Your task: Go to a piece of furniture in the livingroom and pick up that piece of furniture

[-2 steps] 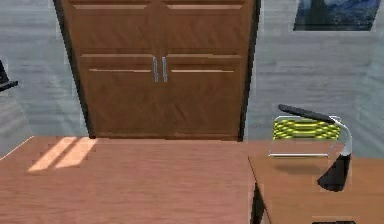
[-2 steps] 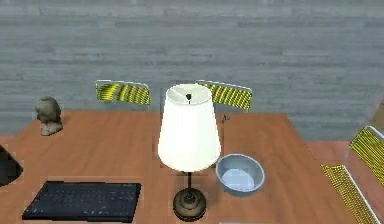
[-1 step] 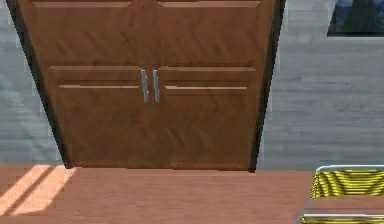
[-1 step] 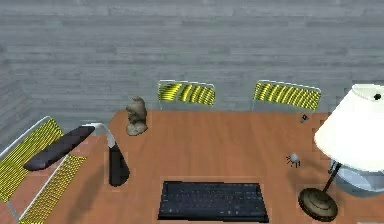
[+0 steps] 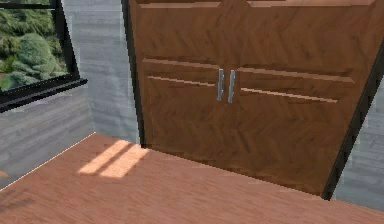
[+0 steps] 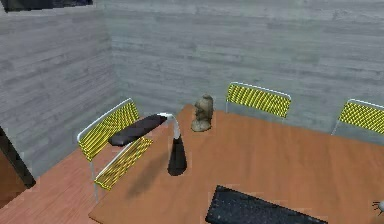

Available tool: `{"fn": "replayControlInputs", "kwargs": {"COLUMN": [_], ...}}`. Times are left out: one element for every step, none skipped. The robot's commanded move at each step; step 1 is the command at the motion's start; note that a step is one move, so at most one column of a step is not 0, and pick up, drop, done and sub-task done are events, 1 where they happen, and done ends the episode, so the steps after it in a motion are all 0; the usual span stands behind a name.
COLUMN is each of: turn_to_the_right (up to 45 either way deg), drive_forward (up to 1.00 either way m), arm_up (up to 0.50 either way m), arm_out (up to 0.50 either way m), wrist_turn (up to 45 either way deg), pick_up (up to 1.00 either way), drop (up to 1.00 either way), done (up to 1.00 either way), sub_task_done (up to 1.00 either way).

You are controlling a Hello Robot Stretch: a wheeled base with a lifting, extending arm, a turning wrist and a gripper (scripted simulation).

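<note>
Heading: I am facing a wooden double door (image 5: 235, 95) with its leaves together and the handles (image 5: 226, 85) meeting at the middle. I am judging this way blocked.
Task's thing: I am taking the yellow-striped chair (image 6: 112, 135) at the table's left end as the likeliest piece of furniture to pick up. It is standing just beside the table (image 6: 300, 160), turned toward it as if set for sitting.
Other chairs: a second chair (image 6: 258, 99) and a third chair (image 6: 362, 116) are standing along the table's far edge, between it and the grey wall.
Tabletop: a desk lamp (image 6: 177, 158) is standing near the left edge with its head leaning out toward the near chair. A small statue (image 6: 203, 114) is sitting behind it, and a dark flat slab (image 6: 262, 208) is lying at the arm side view's bottom edge.
Gripper: I am not able to tell its state from these views.
Edges: the near chair is sitting in the wall corner, and I am judging the lamp head a snag risk for any reach.
Open room: bare floor (image 5: 150, 195) is lying under the window (image 5: 35, 45), enough, I judge, for turning the base.
</note>
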Motion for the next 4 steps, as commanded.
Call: {"fn": "replayControlInputs", "kwargs": {"turn_to_the_right": [0.0,0.0,0.0,0.0], "drive_forward": [0.00,0.00,0.00,0.00], "arm_up": [0.50,0.38,0.00,0.00], "arm_out": [0.00,0.00,0.18,0.00], "wrist_turn": [0.0,0.0,0.0,45.0], "pick_up": [0.00,0.00,0.00,0.00], "drop": [0.00,0.00,0.00,0.00], "done": [0.00,0.00,0.00,0.00], "sub_task_done": [0.00,0.00,0.00,0.00]}}
